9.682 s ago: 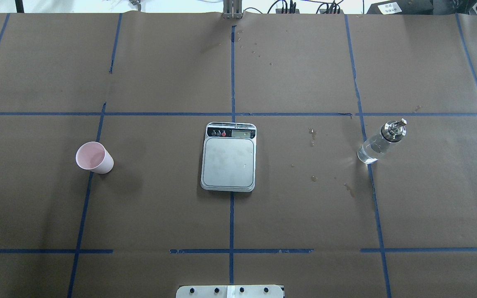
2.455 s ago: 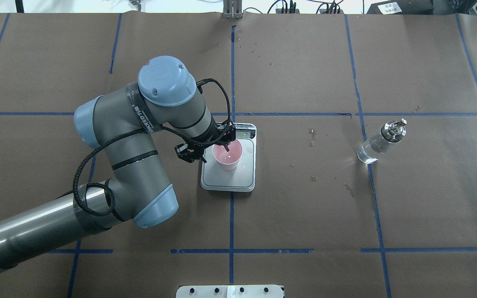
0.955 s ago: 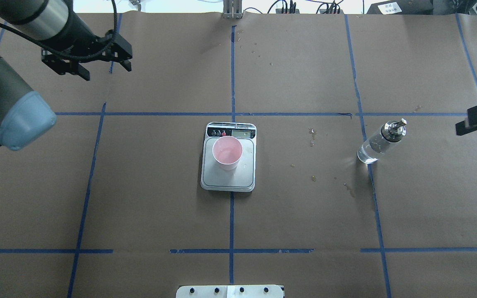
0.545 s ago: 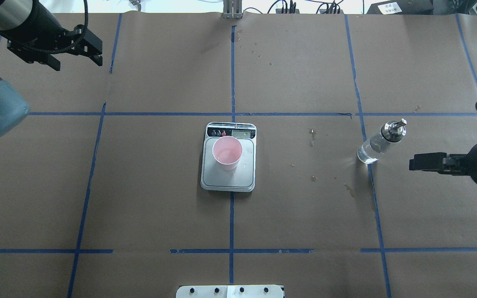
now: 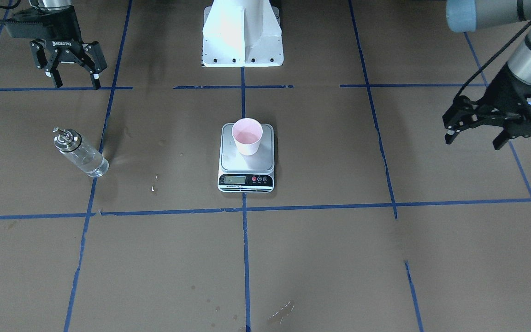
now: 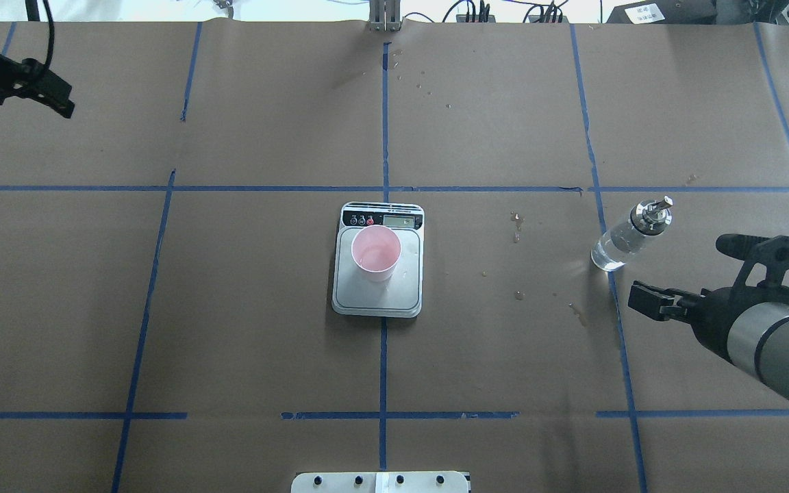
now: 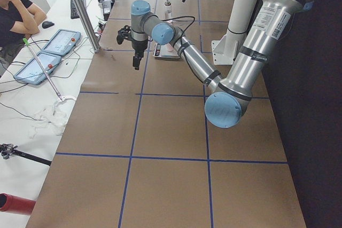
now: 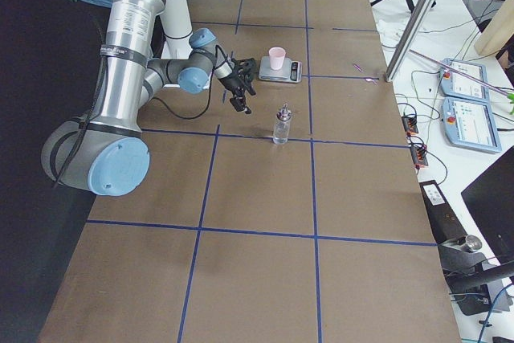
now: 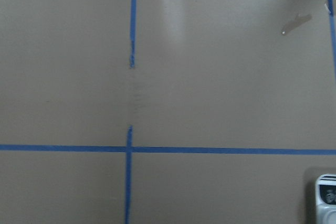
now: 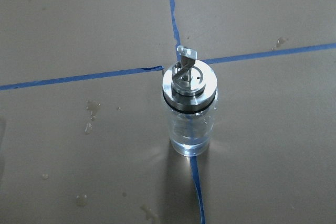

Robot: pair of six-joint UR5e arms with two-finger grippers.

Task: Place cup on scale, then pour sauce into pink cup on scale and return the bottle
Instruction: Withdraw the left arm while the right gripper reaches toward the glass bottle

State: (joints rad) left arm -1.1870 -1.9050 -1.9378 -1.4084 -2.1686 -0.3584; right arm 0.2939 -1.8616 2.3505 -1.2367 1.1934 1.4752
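The pale pink cup (image 6: 376,253) (image 5: 247,136) stands upright on the steel platform of the scale (image 6: 377,298) (image 5: 245,165) at the table's centre. The glass bottle (image 6: 631,236) (image 5: 81,154) (image 10: 190,114) stands upright on a blue tape line to the right, with clear sauce (image 10: 189,139) in its lower part. My right gripper (image 6: 675,268) (image 5: 76,85) hangs open beside the bottle on the robot's side, apart from it. My left gripper (image 5: 472,143) is open and holds nothing, far out at the table's left side.
Wet spots (image 6: 518,226) mark the brown paper between scale and bottle. Blue tape lines grid the table. The robot's white base (image 5: 242,32) stands in front of the scale. A person (image 7: 13,9) sits at a side table with tablets (image 7: 61,41).
The left arm set the cup on the scale, let go and has drawn back to the far left. The right gripper has swung in from the right edge toward the bottle.
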